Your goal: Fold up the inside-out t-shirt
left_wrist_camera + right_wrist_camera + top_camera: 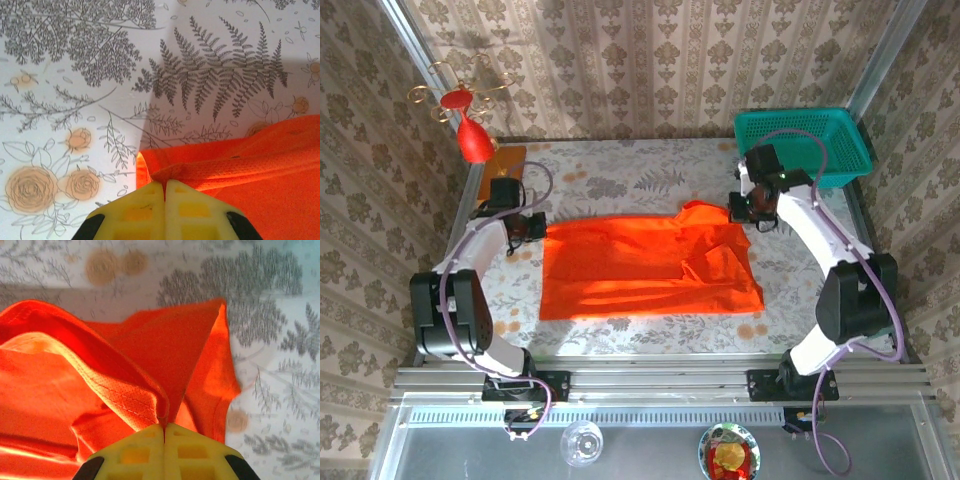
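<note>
Bench check: inside-out t-shirt at centre of the floral table, its far edge lifted, pinched at both ends.
At 9 o'clock of the cloth, left gripper, fingers pressed together on the shirt's edge, a small fold of orange fabric bunched at the tips. Toward 3 o'clock, a doubled-over flap lying on the garment. At 2 o'clock, right gripper clamped tight on a stitched seam, cloth raised into a peak there. Teal basket at the far right corner, apart from the shirt.
</note>
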Motion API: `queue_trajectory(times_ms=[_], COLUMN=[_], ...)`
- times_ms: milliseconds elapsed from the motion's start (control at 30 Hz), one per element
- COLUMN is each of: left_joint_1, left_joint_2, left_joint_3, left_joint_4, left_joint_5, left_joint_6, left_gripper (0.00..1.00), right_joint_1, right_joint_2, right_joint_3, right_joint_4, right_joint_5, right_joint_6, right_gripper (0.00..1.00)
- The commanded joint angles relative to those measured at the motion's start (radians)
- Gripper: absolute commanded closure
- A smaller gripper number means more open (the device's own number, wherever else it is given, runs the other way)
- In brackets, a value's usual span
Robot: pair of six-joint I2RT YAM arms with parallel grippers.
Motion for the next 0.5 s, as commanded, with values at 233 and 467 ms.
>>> queue_trajectory(times_ms=[233, 467], left_joint_1=[-0.006, -0.007], left_joint_2=[-0.171, -0.203], left_joint_3=[-0.203, -0.301], left_joint_4=[0.057, 0.101], left_joint_5=[-0.009, 0.001], left_joint_6=[-0.112, -0.160], left_gripper=[1.00, 1.00], right_joint_1=[0.014, 0.035], right_joint_2=[-0.210, -0.250], right_joint_3=[-0.273, -0.389], right_joint_4=[0.020, 0.062], right_joint_5=[-0.042, -0.056], right_joint_6=[0.101, 0.144], right_gripper=[1.00, 1.00])
